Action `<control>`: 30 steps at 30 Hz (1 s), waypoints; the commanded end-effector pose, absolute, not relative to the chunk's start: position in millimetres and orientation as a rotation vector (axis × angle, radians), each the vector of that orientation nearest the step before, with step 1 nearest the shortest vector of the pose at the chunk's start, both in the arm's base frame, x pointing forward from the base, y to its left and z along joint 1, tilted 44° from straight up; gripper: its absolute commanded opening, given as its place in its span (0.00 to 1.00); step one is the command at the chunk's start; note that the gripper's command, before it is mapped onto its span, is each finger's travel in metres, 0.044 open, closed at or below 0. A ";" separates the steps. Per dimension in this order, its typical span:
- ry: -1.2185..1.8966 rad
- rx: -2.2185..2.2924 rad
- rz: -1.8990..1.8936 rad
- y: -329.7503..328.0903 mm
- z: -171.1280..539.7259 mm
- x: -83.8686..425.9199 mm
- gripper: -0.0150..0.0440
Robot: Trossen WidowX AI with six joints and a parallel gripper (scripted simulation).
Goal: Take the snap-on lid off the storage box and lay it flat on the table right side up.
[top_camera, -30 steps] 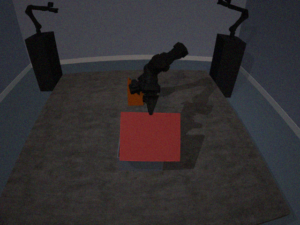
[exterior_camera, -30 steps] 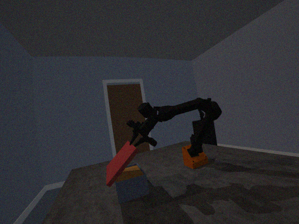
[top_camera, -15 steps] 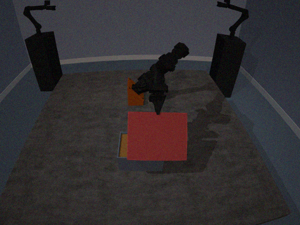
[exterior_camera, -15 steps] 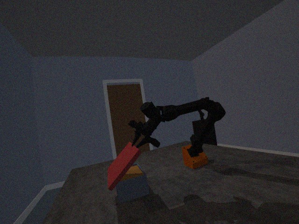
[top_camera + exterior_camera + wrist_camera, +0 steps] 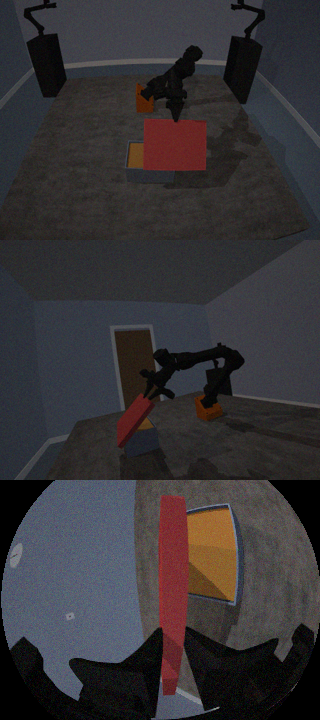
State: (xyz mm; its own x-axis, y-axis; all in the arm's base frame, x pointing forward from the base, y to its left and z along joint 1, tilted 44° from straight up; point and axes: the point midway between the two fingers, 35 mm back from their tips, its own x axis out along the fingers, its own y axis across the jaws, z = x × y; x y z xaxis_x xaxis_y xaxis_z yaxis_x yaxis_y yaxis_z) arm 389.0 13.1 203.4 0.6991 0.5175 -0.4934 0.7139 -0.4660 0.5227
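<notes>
The red lid [image 5: 174, 145] [image 5: 135, 419] [image 5: 173, 565] is off the box and tilted steeply, its arm-side edge high and its far edge low. My gripper [image 5: 176, 120] [image 5: 146, 397] [image 5: 172, 631] is shut on the middle of that high edge. The blue-grey storage box [image 5: 149, 176] [image 5: 143, 442] [image 5: 240, 555] stands upright on the table [image 5: 77, 201] [image 5: 186, 436], open at the top, with an orange-yellow inside. In the top view the lid hides the box's right part. Whether the lid's low edge touches anything cannot be told.
The arm's orange base block [image 5: 144, 105] [image 5: 209, 414] stands behind the box. Two black pedestals [image 5: 47, 64] [image 5: 241, 67] with small arms stand at the back left and back right. The lid's shadow falls on the table right of the box.
</notes>
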 end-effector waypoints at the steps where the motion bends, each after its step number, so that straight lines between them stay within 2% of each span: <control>1: 0.915 2.175 -0.331 15.8 215.2 390.0 0.25; 30: 0.916 2.176 -0.330 56.6 255.5 379.7 0.25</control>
State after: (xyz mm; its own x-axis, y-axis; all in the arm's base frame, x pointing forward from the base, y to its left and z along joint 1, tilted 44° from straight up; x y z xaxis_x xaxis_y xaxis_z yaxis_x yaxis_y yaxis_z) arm 378.8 55.0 244.3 0.6975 0.5179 -0.4952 0.7154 -0.4650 0.5214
